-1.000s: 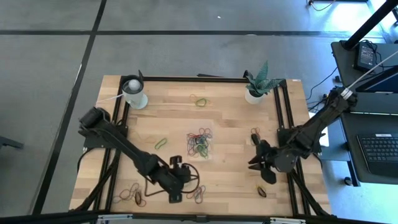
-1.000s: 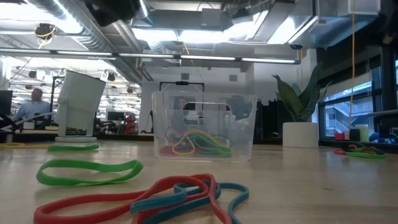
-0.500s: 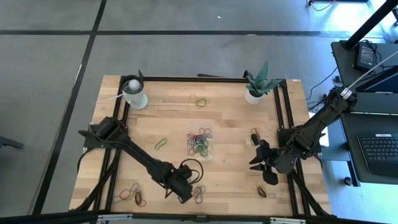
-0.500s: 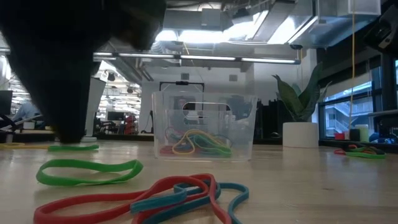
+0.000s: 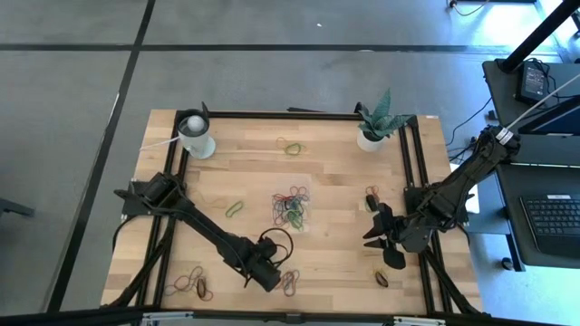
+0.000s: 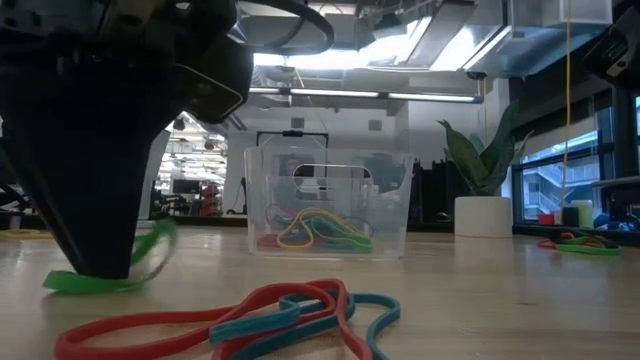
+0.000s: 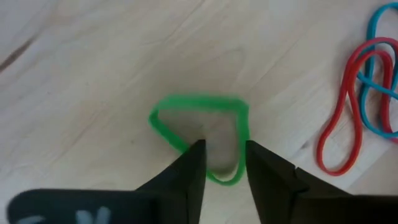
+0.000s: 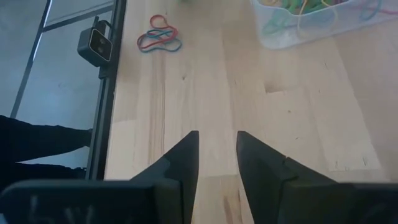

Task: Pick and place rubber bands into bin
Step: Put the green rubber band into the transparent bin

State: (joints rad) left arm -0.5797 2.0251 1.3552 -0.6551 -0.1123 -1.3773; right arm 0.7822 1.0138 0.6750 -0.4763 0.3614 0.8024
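My left gripper (image 7: pixel 222 149) stands open near the table's near edge (image 5: pixel 269 272), fingers pointing down at a green rubber band (image 7: pixel 198 135). In the low view this band (image 6: pixel 108 270) lies beside the dark fingers, one end raised off the wood. The clear bin (image 5: pixel 291 207) sits mid-table with several coloured bands in it (image 6: pixel 312 230). A red and blue tangle of bands (image 7: pixel 360 99) lies close by (image 6: pixel 240 315). My right gripper (image 8: pixel 217 146) hangs open above bare wood at the table's right side (image 5: pixel 385 237). My left gripper meets the green band from above with open fingers. One fingertip (image 7: pixel 194 155) stands inside the loop, the other (image 7: pixel 255 155) just outside it, so one side of the loop (image 7: pixel 239 140) runs between them. The band rests on the table, one end (image 6: pixel 160 240) tipped up.
A white cup (image 5: pixel 196 134) stands far left, a potted plant (image 5: pixel 370 138) far right. Loose bands lie near left (image 5: pixel 192 282), left of the bin (image 5: pixel 235 208), behind it (image 5: pixel 291 147), and right (image 5: pixel 372 197), (image 5: pixel 382 278). A camera box (image 8: pixel 93 43) sits on the near rail.
My left gripper has moved toward the near edge and come down over the green band. The band, flat and long a second ago, is now drawn shorter, with its right end raised off the table.
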